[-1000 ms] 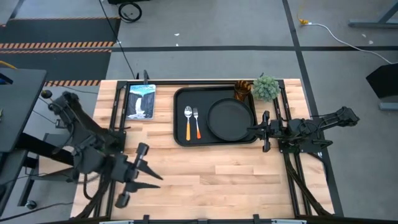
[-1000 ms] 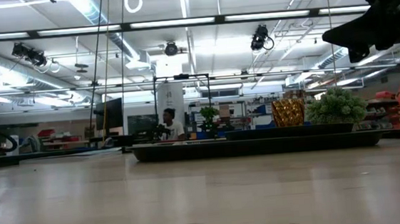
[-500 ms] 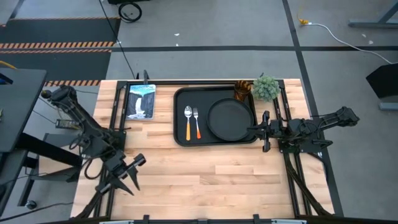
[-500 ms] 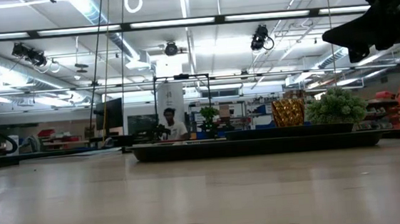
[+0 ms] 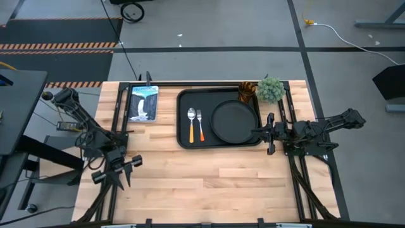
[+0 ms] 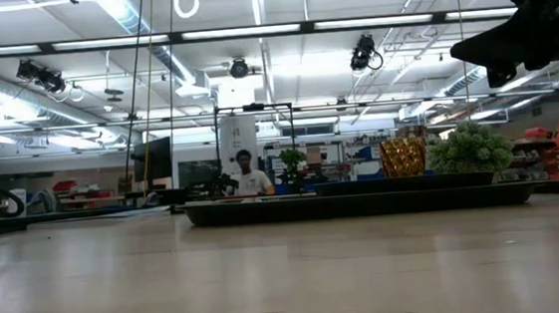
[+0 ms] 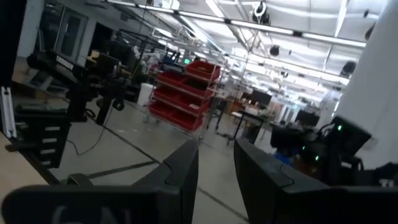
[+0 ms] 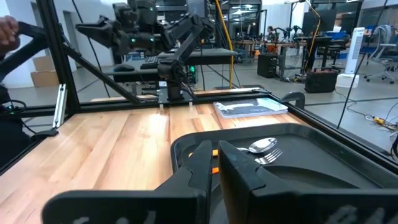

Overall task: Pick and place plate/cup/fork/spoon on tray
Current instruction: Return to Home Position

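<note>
The black tray [image 5: 183, 117] lies at the table's far middle. On it lie the round black plate [image 5: 235, 122] at the right, the orange-handled spoon [image 5: 192, 123] and the orange-handled fork [image 5: 200, 125] side by side at the left, and the amber cup [image 5: 245, 92] standing in the far right corner. My right gripper [image 5: 255, 132] is shut and empty, level at the tray's right rim, its fingers reaching over the plate's edge [image 8: 214, 158]. My left gripper [image 5: 123, 172] is open and empty near the table's near left corner, looking out into the room [image 7: 216, 168].
A small green plant [image 5: 271, 88] stands just right of the cup, off the tray. A blue-white card [image 5: 143, 102] lies left of the tray. Bare wood shows along the near half of the table [image 5: 215, 177]. People show in the room beyond the table [image 6: 246, 174].
My left gripper has drawn back toward the table's left edge and gone down, its arm folding in. My right gripper and everything on the tray have kept still.
</note>
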Robot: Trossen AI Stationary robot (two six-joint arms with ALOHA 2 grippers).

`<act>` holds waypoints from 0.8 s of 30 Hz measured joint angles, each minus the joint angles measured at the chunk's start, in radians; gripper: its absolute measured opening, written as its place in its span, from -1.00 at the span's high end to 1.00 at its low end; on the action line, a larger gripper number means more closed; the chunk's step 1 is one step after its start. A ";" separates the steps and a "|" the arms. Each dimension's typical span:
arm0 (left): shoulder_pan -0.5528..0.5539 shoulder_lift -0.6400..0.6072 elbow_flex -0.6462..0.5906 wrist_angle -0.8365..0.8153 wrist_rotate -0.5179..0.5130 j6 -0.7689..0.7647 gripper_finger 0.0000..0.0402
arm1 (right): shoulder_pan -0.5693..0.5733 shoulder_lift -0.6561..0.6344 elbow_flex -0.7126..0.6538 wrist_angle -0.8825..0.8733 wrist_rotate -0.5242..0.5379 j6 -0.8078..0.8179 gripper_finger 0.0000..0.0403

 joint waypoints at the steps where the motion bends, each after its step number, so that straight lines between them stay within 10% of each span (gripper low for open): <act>1: 0.011 -0.024 -0.016 0.001 0.009 -0.008 0.45 | 0.000 0.000 0.000 0.000 0.000 0.000 0.83; 24: 0.146 -0.393 -0.145 -0.270 0.072 -0.024 0.45 | 0.000 0.000 0.000 0.000 0.000 0.000 0.83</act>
